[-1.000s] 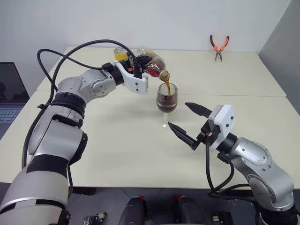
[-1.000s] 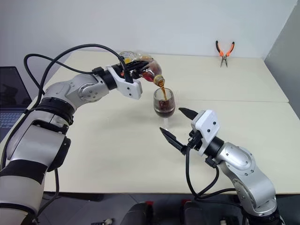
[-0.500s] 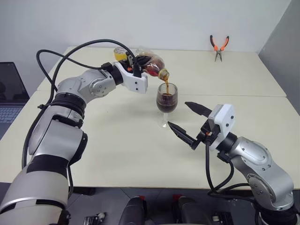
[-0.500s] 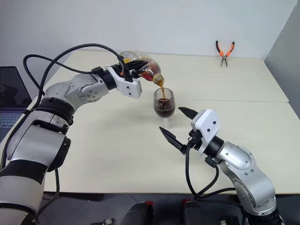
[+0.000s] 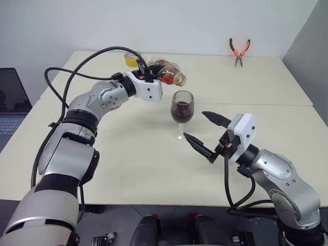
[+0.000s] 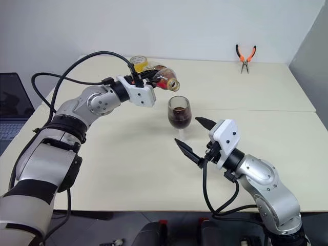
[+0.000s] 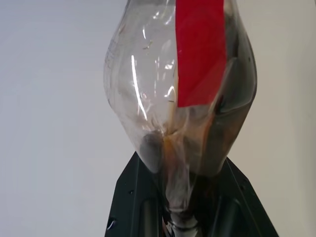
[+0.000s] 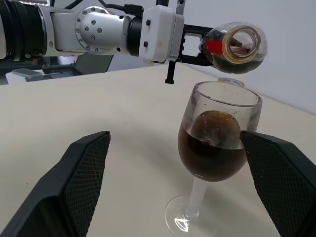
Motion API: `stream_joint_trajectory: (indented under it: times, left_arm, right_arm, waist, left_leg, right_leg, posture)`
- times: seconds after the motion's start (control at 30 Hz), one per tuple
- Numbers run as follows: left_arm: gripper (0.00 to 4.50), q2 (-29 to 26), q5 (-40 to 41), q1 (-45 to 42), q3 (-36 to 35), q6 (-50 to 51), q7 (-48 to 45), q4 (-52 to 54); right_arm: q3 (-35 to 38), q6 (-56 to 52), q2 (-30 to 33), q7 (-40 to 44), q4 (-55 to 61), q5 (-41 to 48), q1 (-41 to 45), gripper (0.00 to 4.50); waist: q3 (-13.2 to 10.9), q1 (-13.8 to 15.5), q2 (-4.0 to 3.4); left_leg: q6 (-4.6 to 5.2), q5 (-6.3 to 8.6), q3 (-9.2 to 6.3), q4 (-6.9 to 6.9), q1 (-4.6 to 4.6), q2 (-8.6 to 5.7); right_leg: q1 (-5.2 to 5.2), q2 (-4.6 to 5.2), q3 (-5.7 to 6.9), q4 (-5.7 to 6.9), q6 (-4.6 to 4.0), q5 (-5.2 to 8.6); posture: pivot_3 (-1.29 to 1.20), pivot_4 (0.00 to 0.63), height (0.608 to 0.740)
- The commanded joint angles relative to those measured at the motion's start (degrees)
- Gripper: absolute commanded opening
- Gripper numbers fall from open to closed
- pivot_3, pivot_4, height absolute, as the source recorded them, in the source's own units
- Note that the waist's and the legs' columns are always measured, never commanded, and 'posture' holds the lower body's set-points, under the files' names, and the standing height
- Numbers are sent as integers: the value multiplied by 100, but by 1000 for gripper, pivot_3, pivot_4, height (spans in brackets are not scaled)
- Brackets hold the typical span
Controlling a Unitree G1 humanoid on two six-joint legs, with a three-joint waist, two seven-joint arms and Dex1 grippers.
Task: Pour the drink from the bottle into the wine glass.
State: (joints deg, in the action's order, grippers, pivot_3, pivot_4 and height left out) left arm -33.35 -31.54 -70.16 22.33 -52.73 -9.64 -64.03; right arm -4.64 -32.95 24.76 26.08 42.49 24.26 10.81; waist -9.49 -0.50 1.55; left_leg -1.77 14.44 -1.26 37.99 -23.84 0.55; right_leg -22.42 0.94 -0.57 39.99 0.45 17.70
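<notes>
Holding the bottle nearly level, the left gripper has its jaws clamped on the bottle's body, mouth just above and beside the rim of the wine glass. The glass stands on the counter, about half filled with the drink. No stream falls now. Judged best practice: bring the bottle fully upright over the glass so drips land inside, then carry it clear without touching the rim. The right gripper waits near the glass's bowl, jaws spread wide, gripping nothing. Hard to make out: how much drink remains in the bottle. The pliers lie well beyond the glass.
</notes>
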Motion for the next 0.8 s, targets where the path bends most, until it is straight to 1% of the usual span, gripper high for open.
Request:
stream_joint_trajectory:
  times: [0.03,0.2,0.33,0.47,0.57,0.73,0.8]
  left_arm:
    - [505,136,796,87,-516,261,-436,299]
    - [505,426,1827,582,-1084,996,-1262,901]
    - [504,611,2468,1325,-1468,2016,-1569,1967]
    - [503,855,2994,2192,-1983,3480,-1328,3151]
    - [499,994,3215,2747,-2311,4311,-1039,3821]
    - [487,1211,3405,3368,-2619,5224,-709,4556]
    - [487,1394,3524,3651,-2884,5624,-332,4744]
  right_arm:
    - [12,139,2,53,101,21,142,4500]
    - [8,150,15,94,108,27,184,4500]
    - [-28,132,72,184,141,20,180,4500]
    - [-188,37,218,266,191,-79,218,4500]
    - [-242,-121,331,309,228,-21,309,4500]
    - [-126,-334,356,427,294,378,458,4500]
    - [-52,-429,310,482,264,635,600,4500]
  waist:
    - [0,1,0]
    - [0,-6,0]
    - [1,-28,-1]
    - [1,-93,-1]
    - [2,-107,-1]
    - [2,-104,0]
    - [4,-101,1]
  left_leg:
    - [0,0,-1,0,-1,0]
    - [0,0,-1,5,-1,0]
    - [-1,-1,-1,7,0,1]
    - [-1,0,-4,7,1,5]
    - [3,2,-7,8,1,4]
    - [7,4,-12,8,0,3]
    - [13,7,-11,9,1,3]
  right_leg:
    - [0,0,1,0,0,0]
    - [1,0,1,1,0,0]
    - [2,0,-4,3,0,0]
    - [2,0,-4,7,-1,0]
    - [3,0,-3,8,0,0]
    - [5,1,0,9,-1,0]
    - [8,2,0,7,-1,0]
  posture:
    - [0,150,740]
    - [0,150,740]
    - [0,150,740]
    - [0,150,740]
    - [0,150,740]
    - [0,150,740]
    - [0,150,740]
